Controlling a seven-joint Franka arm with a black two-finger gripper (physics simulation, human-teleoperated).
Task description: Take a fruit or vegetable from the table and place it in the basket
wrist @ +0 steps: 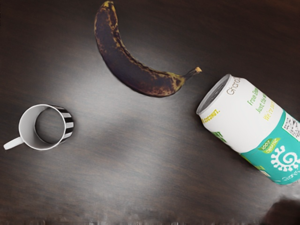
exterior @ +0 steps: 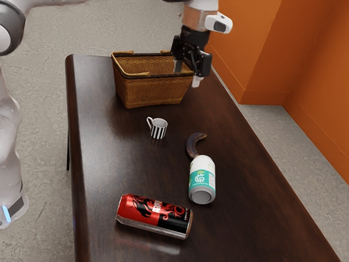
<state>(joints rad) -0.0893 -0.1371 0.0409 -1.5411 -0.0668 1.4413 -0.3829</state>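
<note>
Hovering at the exterior view's upper middle, your gripper (exterior: 187, 74) had its fingers spread; your banana (exterior: 190, 146) lay near the centre, outside your basket (exterior: 147, 90).

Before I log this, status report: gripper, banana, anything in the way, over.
Gripper open, empty. Banana on table, outside basket. White-teal can close to stem, not touching.

Ext. view, 12 o'clock = far end: on the tbl. (exterior: 103, 164) you've got the basket (exterior: 150, 91) at approx. 12 from the mug (exterior: 158, 130), the banana (exterior: 191, 146) at 4. Can no. 1 (exterior: 202, 174), on its side, is just beside the banana at 6, w/ a gap; can no. 2 (exterior: 154, 215), also on its side, is at 8 from can no. 1.
</note>
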